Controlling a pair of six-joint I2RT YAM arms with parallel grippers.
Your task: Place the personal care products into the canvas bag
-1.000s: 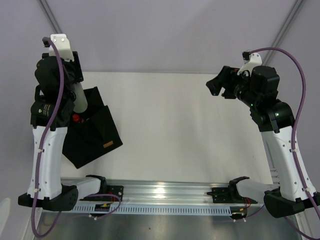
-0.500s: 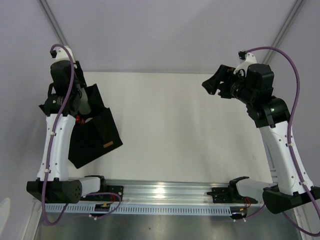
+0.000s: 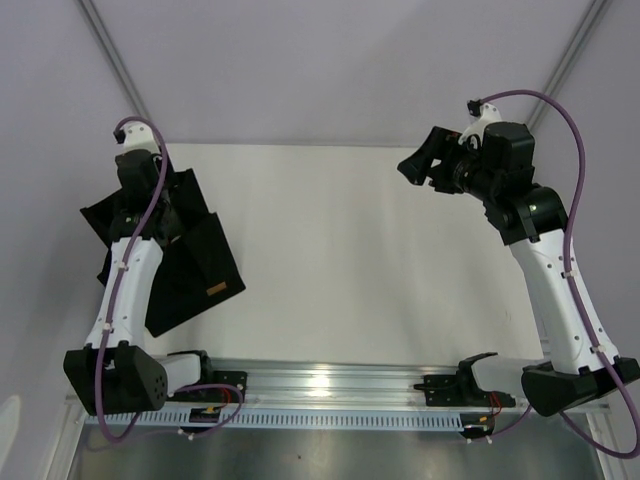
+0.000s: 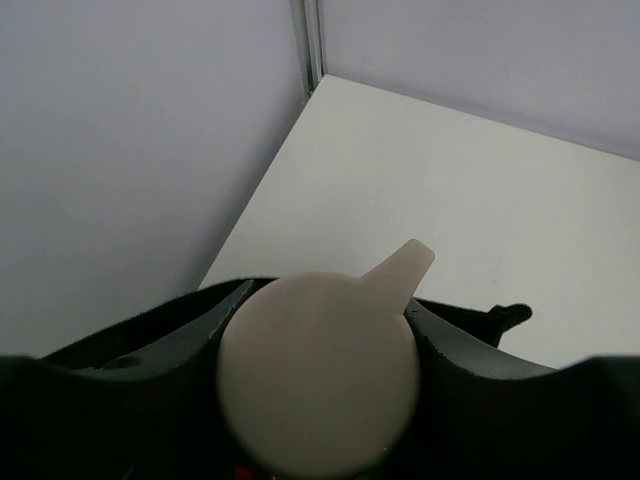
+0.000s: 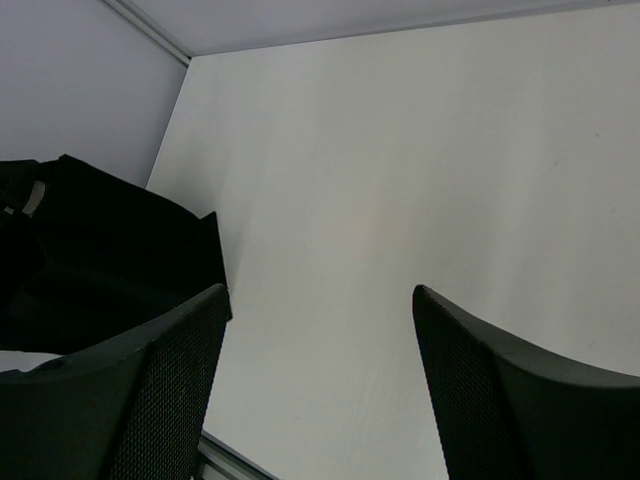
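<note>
Likely last step: L claw (image 4: 320, 325) pinches cream-capped bottle (image 4: 318, 400) over black bag (image 3: 195, 270) at table (image 3: 330, 230) left, not yet dropped; R claw (image 5: 318, 300) spread, empty; no other bottles visible.

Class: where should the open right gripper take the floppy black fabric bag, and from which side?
Probably the black fabric bag's raised upper corner, from the table's centre: fabric stands up there as a pinchable edge; the labelled body lies flat.

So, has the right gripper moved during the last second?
Yes. The right gripper has shifted left in the top view, further in over the table from its right edge.
</note>
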